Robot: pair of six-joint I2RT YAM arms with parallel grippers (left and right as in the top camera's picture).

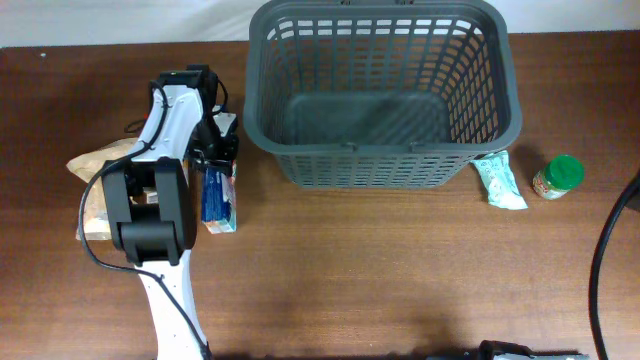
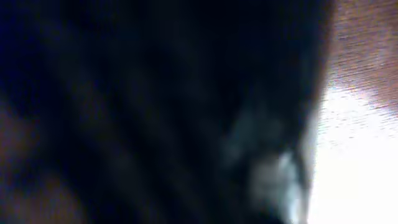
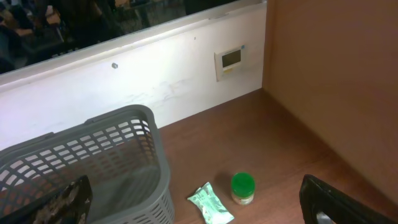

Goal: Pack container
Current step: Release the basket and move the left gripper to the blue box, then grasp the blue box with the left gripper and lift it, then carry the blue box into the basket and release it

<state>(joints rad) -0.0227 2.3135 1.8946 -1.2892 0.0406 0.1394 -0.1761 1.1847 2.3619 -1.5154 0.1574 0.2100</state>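
**Operator:** State of the left gripper (image 1: 216,148)?

**Technician:** Cannot tell; its wrist view is dark blur. It sits over the far end of the blue carton (image 1: 219,200). Confirm a centred grasp before lifting.

**Operator:** Then where?

**Technician:** Right, clearing the near rim of the container (image 1: 380,150), which stands far centre and looks empty. The right gripper (image 3: 196,193) is spread wide, holding nothing.

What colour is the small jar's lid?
The lid is green, clearest in the overhead view.
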